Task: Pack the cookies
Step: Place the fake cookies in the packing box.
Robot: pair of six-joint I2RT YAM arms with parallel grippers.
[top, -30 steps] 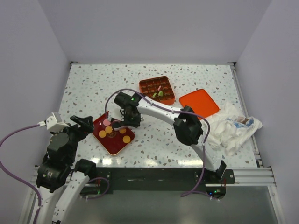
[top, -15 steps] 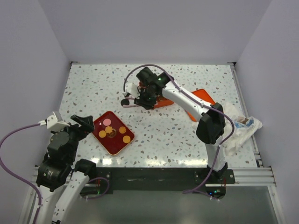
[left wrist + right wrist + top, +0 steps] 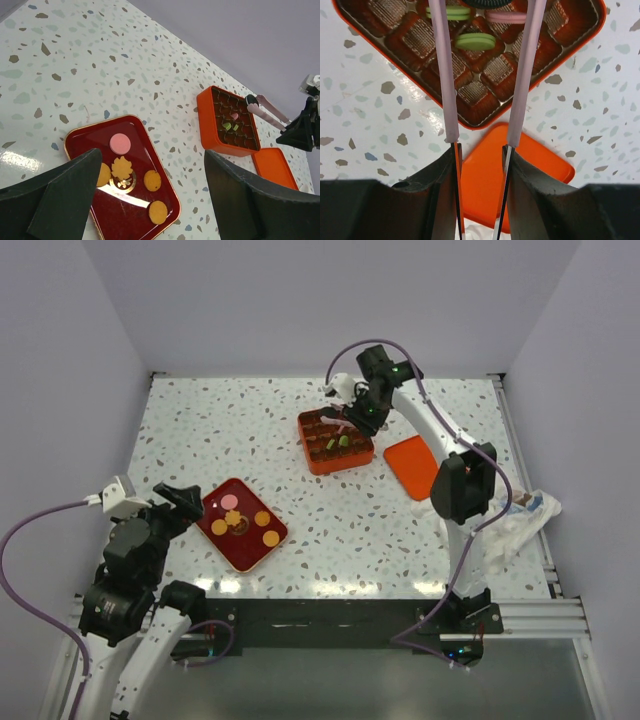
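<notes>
Right wrist: right pincer clamps tongs above box — lid beside.

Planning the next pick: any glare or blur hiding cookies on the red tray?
Left wrist: glare on the red tray below the leaf-shaped cookie, hiding none; a finger clips one orange cookie. Top external: sharp. Right wrist: tongs sharp, tray unseen.

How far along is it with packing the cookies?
Two green cookies and a pink cookie sit in the box. The right fingers hold tongs carrying a dark cookie above it. Several more cookies, mostly orange, wait on the red tray; the lid lies off.
</notes>
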